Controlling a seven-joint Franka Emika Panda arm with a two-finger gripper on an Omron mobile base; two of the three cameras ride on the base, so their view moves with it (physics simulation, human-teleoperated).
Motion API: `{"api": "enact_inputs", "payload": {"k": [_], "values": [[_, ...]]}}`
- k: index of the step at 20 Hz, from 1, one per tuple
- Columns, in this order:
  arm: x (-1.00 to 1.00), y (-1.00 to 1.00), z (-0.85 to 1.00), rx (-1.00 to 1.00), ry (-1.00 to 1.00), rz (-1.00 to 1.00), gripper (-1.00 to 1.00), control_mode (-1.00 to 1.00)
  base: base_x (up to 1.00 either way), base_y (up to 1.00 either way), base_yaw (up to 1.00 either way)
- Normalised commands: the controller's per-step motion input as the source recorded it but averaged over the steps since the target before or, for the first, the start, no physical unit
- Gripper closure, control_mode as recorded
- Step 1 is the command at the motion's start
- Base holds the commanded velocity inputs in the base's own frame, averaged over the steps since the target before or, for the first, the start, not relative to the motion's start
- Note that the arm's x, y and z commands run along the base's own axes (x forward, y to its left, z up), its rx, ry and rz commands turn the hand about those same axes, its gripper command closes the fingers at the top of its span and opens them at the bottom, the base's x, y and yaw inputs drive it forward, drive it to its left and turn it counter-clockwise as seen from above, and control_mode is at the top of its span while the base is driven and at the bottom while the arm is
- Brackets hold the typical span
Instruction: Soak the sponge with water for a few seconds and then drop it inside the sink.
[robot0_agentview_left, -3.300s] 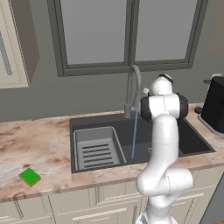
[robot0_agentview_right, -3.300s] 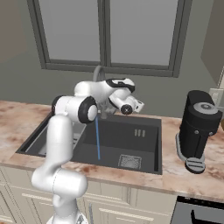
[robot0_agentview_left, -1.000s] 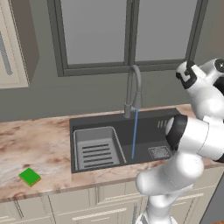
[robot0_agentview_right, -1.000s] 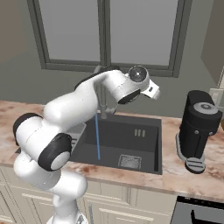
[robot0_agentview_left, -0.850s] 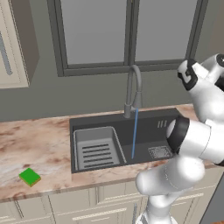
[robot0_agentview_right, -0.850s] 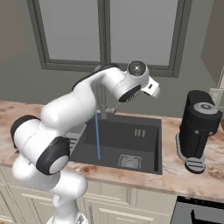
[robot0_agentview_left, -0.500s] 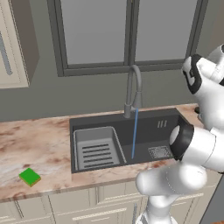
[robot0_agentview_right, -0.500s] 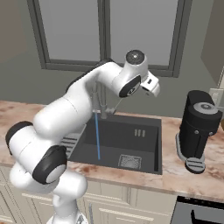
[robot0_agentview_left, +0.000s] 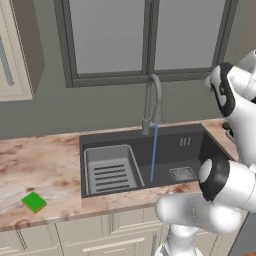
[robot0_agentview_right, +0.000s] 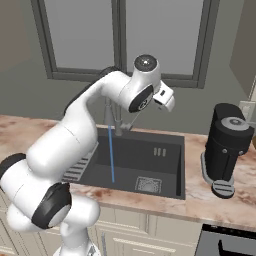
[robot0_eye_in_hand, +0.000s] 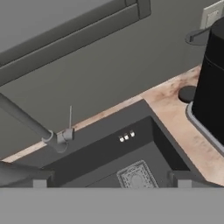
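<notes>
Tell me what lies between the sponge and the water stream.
In the left base view, bare counter, then the ribbed rack inside the sink, separate the sponge from the water.

Matt dark-grey sink (robot0_agentview_left: 192, 142), mottled polished stone counter (robot0_agentview_left: 40, 165), smooth grey metal faucet (robot0_agentview_left: 152, 102), matt green sponge (robot0_agentview_left: 34, 202)

light: even, soft, dim | shadows: faint | glare: none | focus: slightly soft render

black coffee machine (robot0_agentview_right: 227, 147) on marble counter (robot0_agentview_right: 235, 200), window (robot0_agentview_left: 150, 37) behind
</notes>
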Motion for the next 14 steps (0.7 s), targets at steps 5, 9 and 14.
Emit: {"api": "enact_inputs", "payload": {"k": [5, 9, 14], "values": [[-0.32, 0.53, 0.1, 0.0, 0.04, 0.11, -1.0, -1.0, 0.0, 0.0, 0.0], [-0.35, 0.5, 0.22, -0.01, 0.1, 0.11, -1.0, -1.0, 0.0, 0.0, 0.0], [-0.42, 0.51, 0.32, -0.05, 0.09, 0.1, -1.0, -1.0, 0.0, 0.0, 0.0]]}}
